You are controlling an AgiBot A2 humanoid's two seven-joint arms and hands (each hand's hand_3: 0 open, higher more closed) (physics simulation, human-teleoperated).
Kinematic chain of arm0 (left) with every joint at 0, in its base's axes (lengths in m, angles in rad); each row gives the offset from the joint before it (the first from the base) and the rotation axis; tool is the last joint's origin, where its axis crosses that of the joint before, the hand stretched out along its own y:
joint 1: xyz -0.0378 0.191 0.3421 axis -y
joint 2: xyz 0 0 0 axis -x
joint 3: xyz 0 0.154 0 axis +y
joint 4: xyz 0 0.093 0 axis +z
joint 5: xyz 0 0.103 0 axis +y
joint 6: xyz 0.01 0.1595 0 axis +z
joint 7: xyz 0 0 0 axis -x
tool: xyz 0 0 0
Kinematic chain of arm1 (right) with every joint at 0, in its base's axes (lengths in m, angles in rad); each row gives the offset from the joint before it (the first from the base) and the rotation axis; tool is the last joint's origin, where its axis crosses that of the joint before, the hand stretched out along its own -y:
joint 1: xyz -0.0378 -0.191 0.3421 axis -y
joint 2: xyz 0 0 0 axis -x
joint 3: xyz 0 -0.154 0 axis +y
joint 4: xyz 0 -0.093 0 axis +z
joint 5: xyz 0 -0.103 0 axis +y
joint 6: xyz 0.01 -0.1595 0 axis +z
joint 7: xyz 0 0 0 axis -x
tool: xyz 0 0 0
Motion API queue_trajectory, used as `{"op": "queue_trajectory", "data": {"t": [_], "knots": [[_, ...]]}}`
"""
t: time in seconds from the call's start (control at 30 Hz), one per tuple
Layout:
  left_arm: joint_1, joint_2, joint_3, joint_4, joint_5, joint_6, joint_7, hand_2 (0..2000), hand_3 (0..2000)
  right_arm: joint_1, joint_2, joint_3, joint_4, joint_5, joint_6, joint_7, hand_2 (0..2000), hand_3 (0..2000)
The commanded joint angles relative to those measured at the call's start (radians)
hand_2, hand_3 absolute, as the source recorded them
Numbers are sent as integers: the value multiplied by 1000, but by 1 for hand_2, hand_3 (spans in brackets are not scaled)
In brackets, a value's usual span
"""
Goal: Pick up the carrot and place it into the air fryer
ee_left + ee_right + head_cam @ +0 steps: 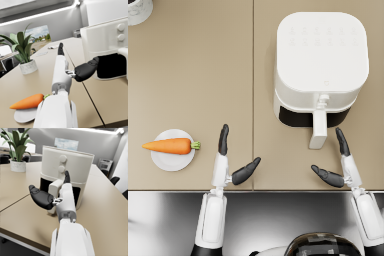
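Observation:
An orange carrot (169, 145) with a green stub lies across a small white plate (172, 160) near the table's front left; the left wrist view shows the carrot (28, 101) too. The white air fryer (320, 60) stands at the back right, its drawer handle (319, 128) pointing toward me and a dark gap beneath the body (75, 193). My left hand (230, 160) hovers open just right of the plate, holding nothing. My right hand (338, 162) is open too, beside the drawer handle, close to the front edge.
A potted plant in a marbled white pot (28, 67) stands at the table's far left corner (138, 10). A seam (252, 75) runs down the tabletop between the two halves. Office chairs (114, 180) and other desks lie beyond the table.

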Motion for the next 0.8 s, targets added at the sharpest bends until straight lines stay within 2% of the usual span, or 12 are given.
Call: {"op": "queue_trajectory", "data": {"t": [0.03, 0.2, 0.47, 0.67, 0.7, 0.73, 0.8], "knots": [[19, 4, -76, -24, 45, 0, 0, 0, 0, 10, -9, -11, 2, 12, 0, 0, 0, 0], [25, 10, -160, -44, 270, 0, 0, 0, 0, 14, -24, 3, -20, 36, 0, 0, 0, 0], [33, 13, -286, -11, 632, -1, 0, 0, 0, 24, -47, -79, -39, 41, 0, 0, 0, 0], [51, 5, -372, 19, 904, -1, 0, 0, 0, 19, -58, -82, -46, 41, 0, 0, 0, 0], [60, 1, -382, 30, 950, -49, 0, 0, 0, 20, -60, -84, -43, 41, 0, 0, 0, 0], [60, 1, -391, 29, 995, -168, -42, 0, 0, 20, -63, -84, -53, 41, 0, 0, 0, 0], [76, -7, -410, 54, 1086, -321, -98, 0, 0, 23, -68, -86, -48, 41, 0, 0, 0, 0]]}}
